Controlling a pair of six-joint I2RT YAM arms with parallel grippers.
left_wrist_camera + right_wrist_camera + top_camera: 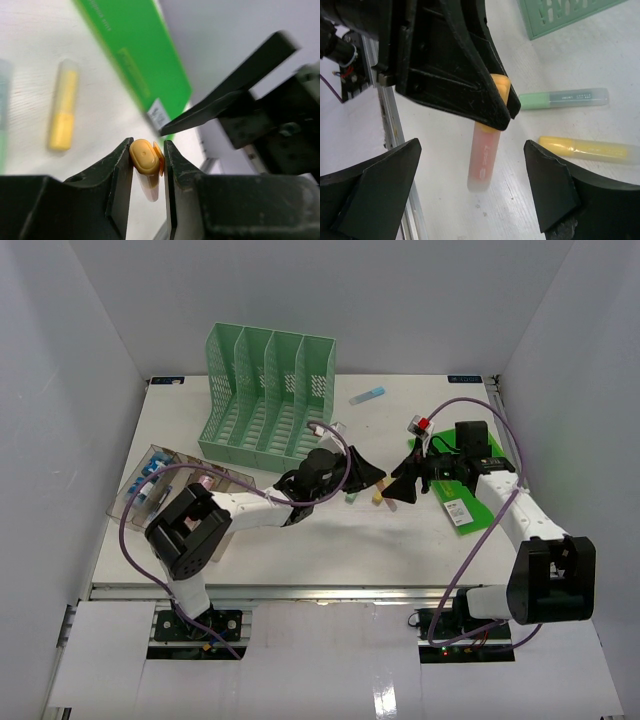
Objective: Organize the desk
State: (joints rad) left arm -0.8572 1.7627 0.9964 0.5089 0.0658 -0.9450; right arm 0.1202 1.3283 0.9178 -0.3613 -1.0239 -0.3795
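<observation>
Now one orange highlighter [484,150] in left tool [148,146].

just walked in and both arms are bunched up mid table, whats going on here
The left hand is clamped on the capped end of an orange highlighter, apparently lifted off the desk. The right hand faces it with its jaws wide open, one on each side of the highlighter, gripping nothing. It looks like a handover between the arms. A yellow highlighter and a green highlighter lie loose on the desk nearby.
</observation>
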